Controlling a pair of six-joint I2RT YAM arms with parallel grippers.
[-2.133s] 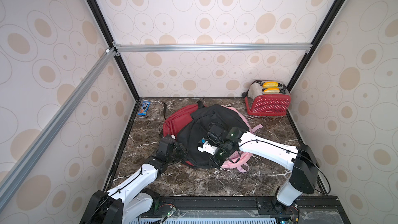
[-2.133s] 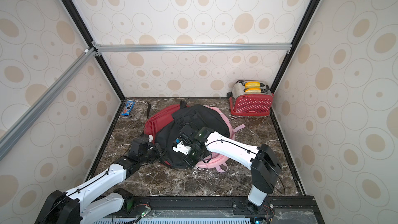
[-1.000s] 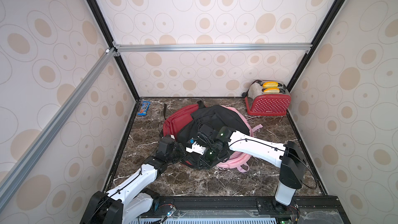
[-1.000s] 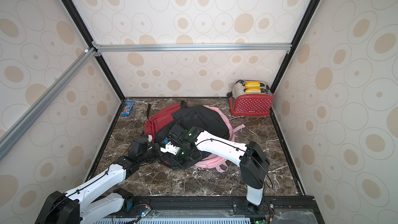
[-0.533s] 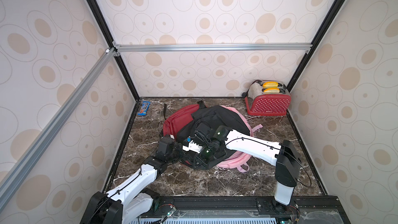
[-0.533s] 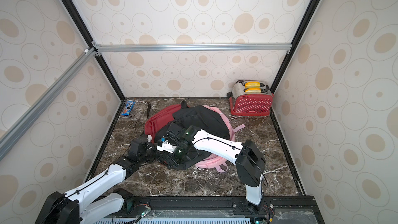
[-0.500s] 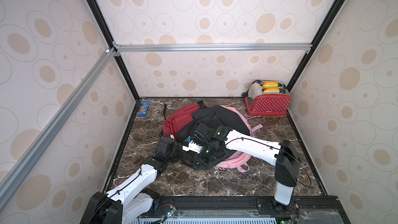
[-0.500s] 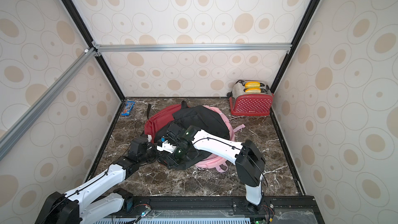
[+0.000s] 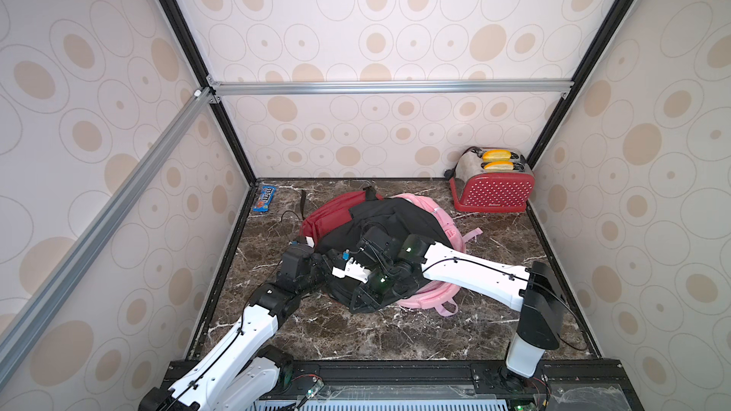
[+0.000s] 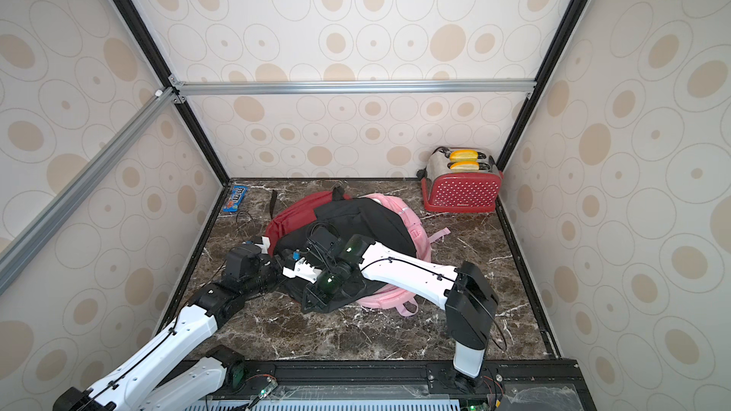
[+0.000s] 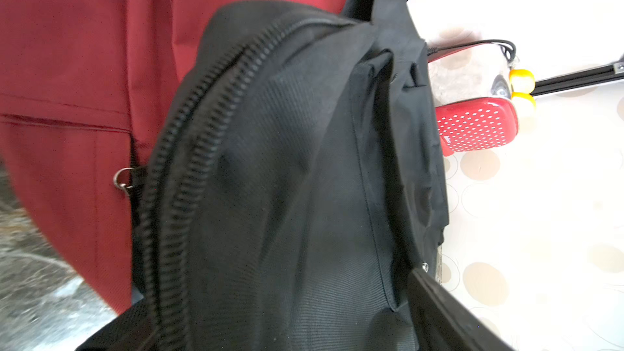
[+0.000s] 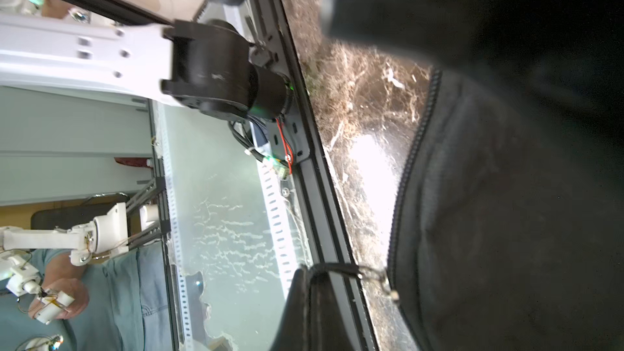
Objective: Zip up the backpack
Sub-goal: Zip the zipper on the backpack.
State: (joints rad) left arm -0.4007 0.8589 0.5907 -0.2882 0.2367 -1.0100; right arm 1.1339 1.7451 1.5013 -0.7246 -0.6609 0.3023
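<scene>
A black backpack (image 9: 395, 219) lies on top of a red backpack (image 9: 332, 213) and a pink one (image 9: 429, 298). My right gripper (image 12: 305, 270) is shut on the zipper's pull cord (image 12: 337, 266), which runs to the slider (image 12: 391, 295) on the black bag's near edge. From there the zipper (image 12: 413, 153) follows the bag's rim. My left gripper (image 9: 322, 264) is at the black bag's left side, open. Both of its fingers (image 11: 435, 312) show, with black fabric and the zipper teeth (image 11: 189, 163) between them. In both top views the two grippers nearly meet.
A red toaster (image 9: 492, 187) with yellow bread stands in the back right corner. A blue candy packet (image 9: 264, 198) lies at the back left. Patterned walls close three sides. A black rail (image 9: 395, 369) runs along the front edge, under the marble floor (image 9: 375, 334).
My right gripper has carried the zipper pull leftward along the black backpack's near edge, toward the left arm. The left gripper, shut before, now stands open.
</scene>
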